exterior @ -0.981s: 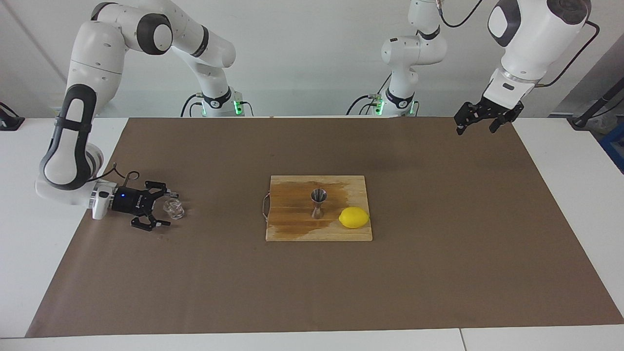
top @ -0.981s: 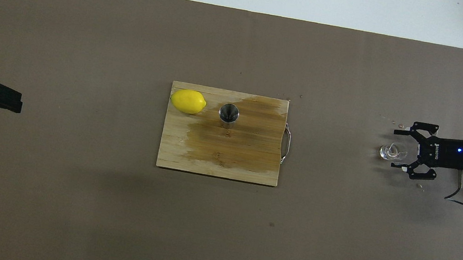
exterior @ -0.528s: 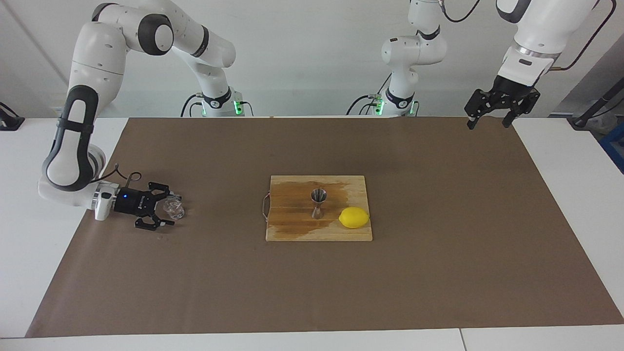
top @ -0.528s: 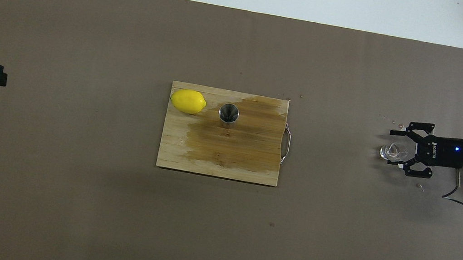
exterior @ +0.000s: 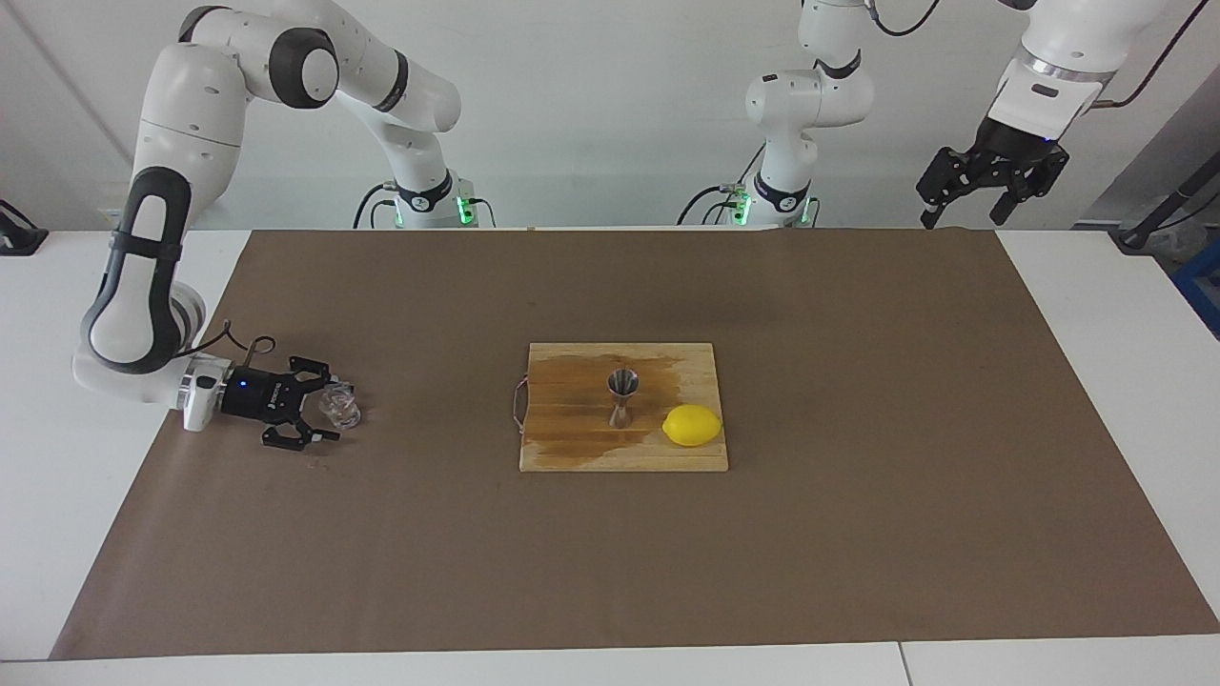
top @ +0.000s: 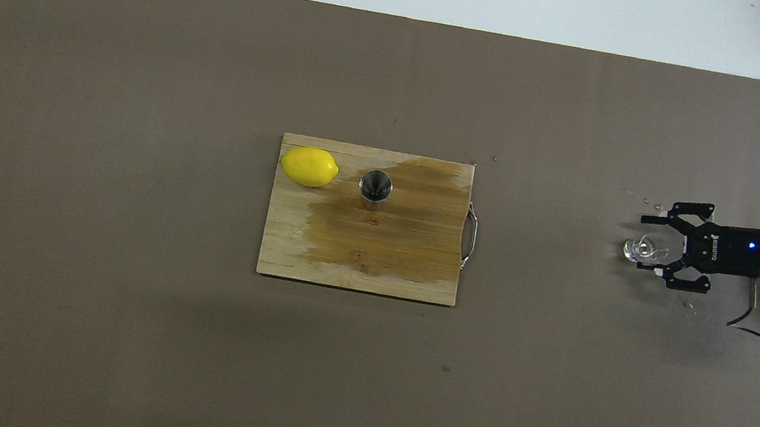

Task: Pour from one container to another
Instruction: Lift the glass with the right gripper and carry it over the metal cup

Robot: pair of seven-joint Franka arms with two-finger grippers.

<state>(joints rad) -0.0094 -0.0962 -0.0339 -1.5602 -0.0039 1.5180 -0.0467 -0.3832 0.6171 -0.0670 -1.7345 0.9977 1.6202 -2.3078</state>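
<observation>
The right claw (exterior: 319, 410), low at the frame's left on the brown-papered bench (exterior: 858, 381), stands spread around the knobbly clear glass (exterior: 340, 408), the hourglass steel jigger (exterior: 622, 396) upright on the stained wooden board (exterior: 572, 448) beside a smooth lemon (exterior: 692, 425), while the left claw (exterior: 986, 191) waits unclenched upper right

White table (exterior: 1096, 286) covered by a brown paper mat (exterior: 858, 534). At the mat's centre lies a wooden cutting board (exterior: 572, 448) with a dark wet stain. Taking the overhead view as the dial, a clear glass cup (top: 640, 251) stands on the mat at 3 o'clock of the board.
</observation>
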